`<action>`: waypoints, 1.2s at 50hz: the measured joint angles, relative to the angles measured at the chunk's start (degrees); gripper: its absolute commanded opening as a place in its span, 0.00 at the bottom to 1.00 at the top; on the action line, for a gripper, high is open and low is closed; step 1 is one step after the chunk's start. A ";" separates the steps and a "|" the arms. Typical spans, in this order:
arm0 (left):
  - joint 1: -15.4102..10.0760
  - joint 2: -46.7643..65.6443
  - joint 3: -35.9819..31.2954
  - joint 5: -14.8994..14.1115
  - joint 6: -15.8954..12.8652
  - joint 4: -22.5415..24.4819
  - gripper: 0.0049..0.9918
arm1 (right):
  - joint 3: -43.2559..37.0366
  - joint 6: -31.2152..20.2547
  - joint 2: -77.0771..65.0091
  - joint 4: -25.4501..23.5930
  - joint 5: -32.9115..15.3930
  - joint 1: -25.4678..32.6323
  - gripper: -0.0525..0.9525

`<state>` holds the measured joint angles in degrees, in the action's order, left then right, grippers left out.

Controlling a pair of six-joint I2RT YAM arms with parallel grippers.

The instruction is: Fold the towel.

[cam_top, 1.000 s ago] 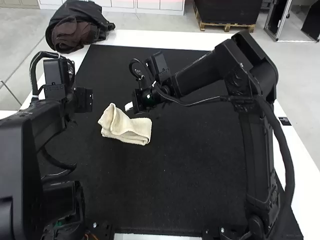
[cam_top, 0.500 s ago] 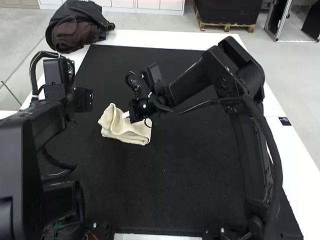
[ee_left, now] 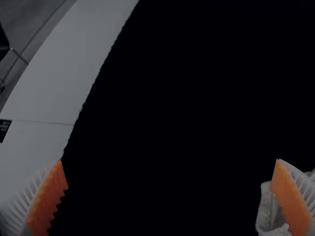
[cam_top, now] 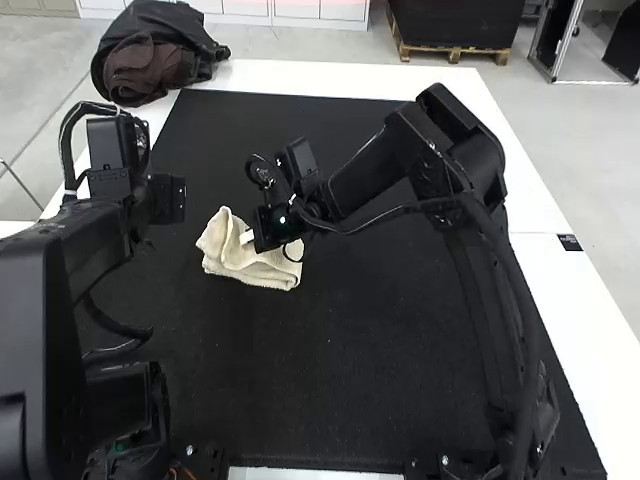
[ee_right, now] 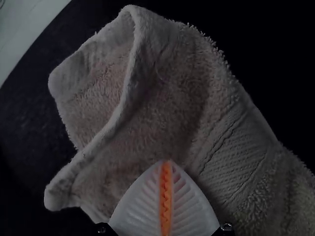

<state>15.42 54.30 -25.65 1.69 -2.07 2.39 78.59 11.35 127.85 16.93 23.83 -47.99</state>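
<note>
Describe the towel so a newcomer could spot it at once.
Start at the big black mat, then follow the right arm to its white-fingered gripper. The towel lies there, loosely folded, one end puffed up. Its cream, fluffy cloth sets it apart from the hard black arm beside it.

Beneath the left gripper (cam_top: 166, 200) and the right gripper (cam_top: 246, 237) alike, a broad black mat (cam_top: 400, 330), flat over most of a white desk (cam_top: 570, 330). Straight ahead of the left gripper, well apart, on the desk's far-left corner, a rumpled heap (cam_top: 155, 58) of black and brown fabric, bag or jacket hard to tell. Well out to the right gripper's right, on the desk's bare margin, a small black label (cam_top: 569, 242). To the left gripper's left, on the opposite margin, another black label (ee_left: 4, 129), beside a thin seam (ee_left: 42, 122).
</note>
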 measured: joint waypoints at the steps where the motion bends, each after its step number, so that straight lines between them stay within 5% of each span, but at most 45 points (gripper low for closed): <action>1: 0.00 0.00 0.00 0.00 0.00 0.00 0.98 | 0.13 0.07 0.09 -0.02 0.00 0.00 0.03; 60: 0.00 0.00 0.00 -0.02 0.00 0.15 0.98 | 10.75 3.65 12.24 4.37 0.68 -3.72 0.03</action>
<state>15.42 54.30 -25.65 1.67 -2.07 2.55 89.34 15.00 140.09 21.30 24.51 -51.70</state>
